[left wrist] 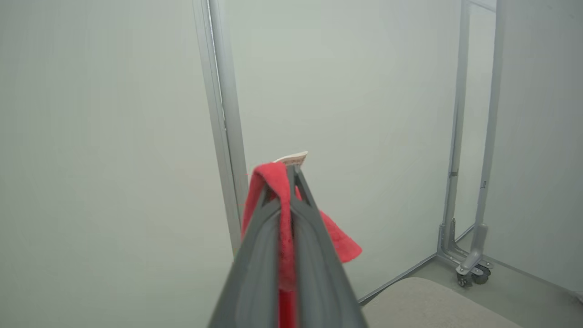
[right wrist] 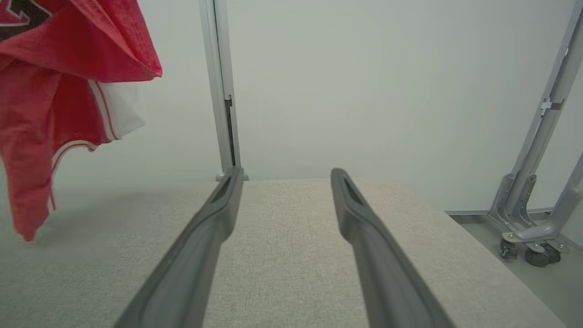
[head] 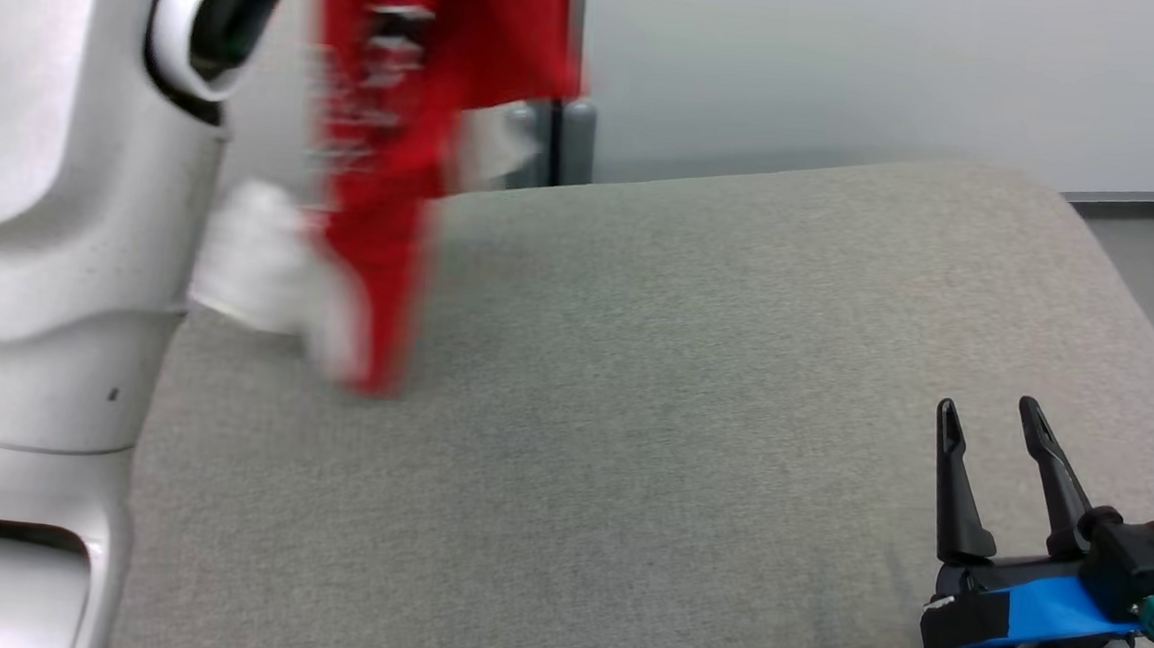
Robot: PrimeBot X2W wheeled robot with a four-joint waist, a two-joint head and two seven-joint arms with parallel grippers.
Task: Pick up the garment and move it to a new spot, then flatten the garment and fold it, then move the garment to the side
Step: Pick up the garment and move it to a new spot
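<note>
Grey padded surface (head: 684,371), red garment (head: 382,232) hanging pinched in left claw (left wrist: 291,169), right claw (head: 988,405) agape, empty

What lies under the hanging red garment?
Bare grey table top beneath the garment, which the left gripper holds up. The patch behind its hanging tip is hidden.

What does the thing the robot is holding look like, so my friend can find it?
Find the big grey padded table. Above its left side hangs the garment, pinched in the left claw. Its bright red cloth with white trim stands out from the grey.
</note>
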